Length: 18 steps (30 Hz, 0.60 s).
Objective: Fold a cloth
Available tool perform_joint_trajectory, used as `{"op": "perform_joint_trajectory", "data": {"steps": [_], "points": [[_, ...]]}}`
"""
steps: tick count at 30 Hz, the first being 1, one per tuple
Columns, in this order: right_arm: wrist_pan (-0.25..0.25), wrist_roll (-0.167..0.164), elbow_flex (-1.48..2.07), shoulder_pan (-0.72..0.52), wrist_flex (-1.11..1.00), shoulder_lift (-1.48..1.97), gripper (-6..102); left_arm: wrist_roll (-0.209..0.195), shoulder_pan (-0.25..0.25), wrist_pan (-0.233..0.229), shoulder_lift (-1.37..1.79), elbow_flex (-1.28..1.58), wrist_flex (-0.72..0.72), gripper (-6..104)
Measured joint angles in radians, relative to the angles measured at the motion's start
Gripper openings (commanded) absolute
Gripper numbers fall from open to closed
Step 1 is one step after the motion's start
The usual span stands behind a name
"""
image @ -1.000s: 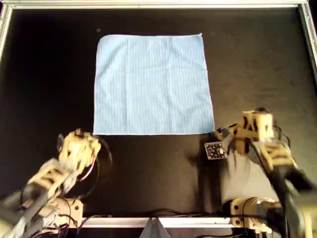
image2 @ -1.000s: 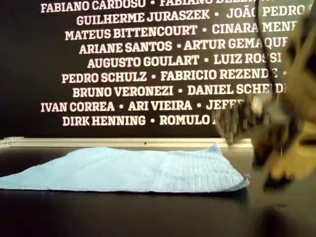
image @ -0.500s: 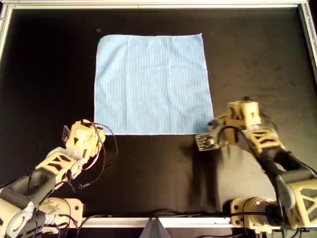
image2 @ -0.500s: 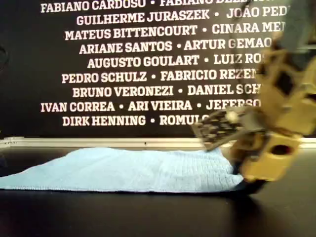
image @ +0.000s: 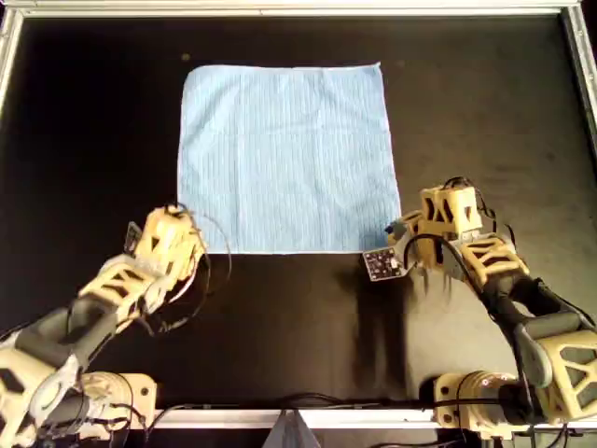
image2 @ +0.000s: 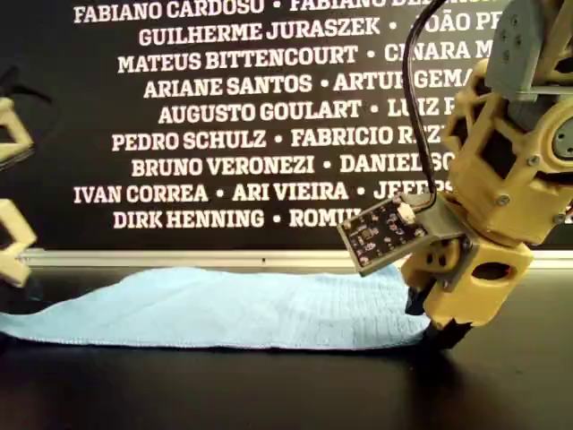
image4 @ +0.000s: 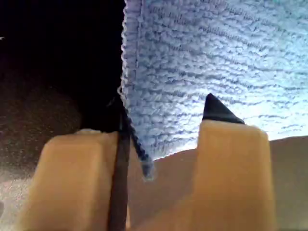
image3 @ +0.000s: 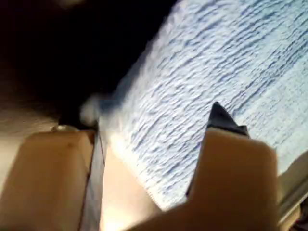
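The light-blue cloth [image: 289, 159] lies flat and square on the black table. My left gripper [image: 185, 231] is at its near corner on the overhead view's left. In the left wrist view the left gripper [image3: 154, 115] is open, its fingers straddling the cloth [image3: 207, 62]. My right gripper [image: 403, 235] is at the near corner on the overhead view's right. The right gripper [image4: 166, 108] is open, with the stitched corner of the cloth [image4: 207, 48] between its fingers. In the exterior view the right gripper [image2: 439, 327] touches down at the end of the cloth [image2: 233, 309].
A metal frame [image: 280, 9] rims the black table at the far side and along the overhead view's right side [image: 583, 75]. A small circuit board [image: 381, 264] sticks out from the right wrist. The arm bases [image: 476, 397] stand at the near edge.
Both grippers have moved in to the cloth's near corners. The right one went toward the overhead view's left and down, the left one toward the far side. The cloth has not moved.
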Motion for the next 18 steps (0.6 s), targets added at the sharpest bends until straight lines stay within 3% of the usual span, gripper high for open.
{"op": "perform_joint_trajectory", "data": {"steps": [12, 15, 18], "points": [[0.000, 0.000, 0.000, 0.000, 0.000, 0.000, 61, 0.009, 0.000, 0.000, -0.020, -0.020, 0.011, 72], [0.000, 0.000, 0.000, 0.000, 0.000, 0.000, 61, 0.009, 0.000, 0.000, -0.018, -0.020, 0.011, 65], [0.000, 0.000, 0.000, 0.000, 0.000, 0.000, 54, 0.009, 0.000, 0.000, -0.017, -0.020, 0.011, 50]]}}
